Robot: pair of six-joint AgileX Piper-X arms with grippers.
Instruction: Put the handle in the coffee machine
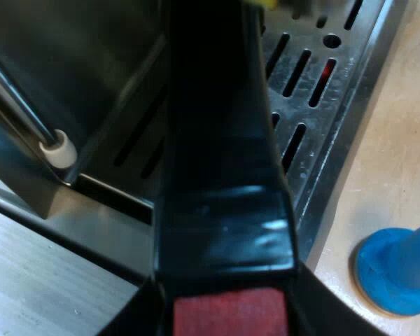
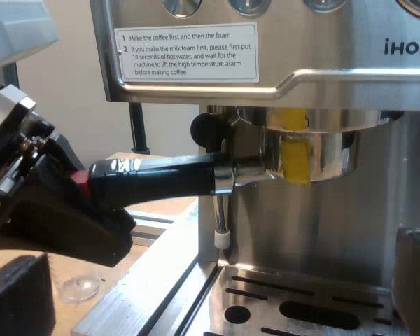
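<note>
Holder sits up under the machine's front with its basket at the brew head; I cannot tell whether it is locked. Its dark handle sticks out level, away from the machine and above the wand. At the handle's red end the left gripper pinches it, a finger pressed on each side. Seen from that wrist, the handle runs over the slotted tray, and a blue tamper stands on the table just beside the tray. Facing the machine, the right gripper has its fingers spread with nothing between them. A glass stands on the table below the left gripper.
</note>
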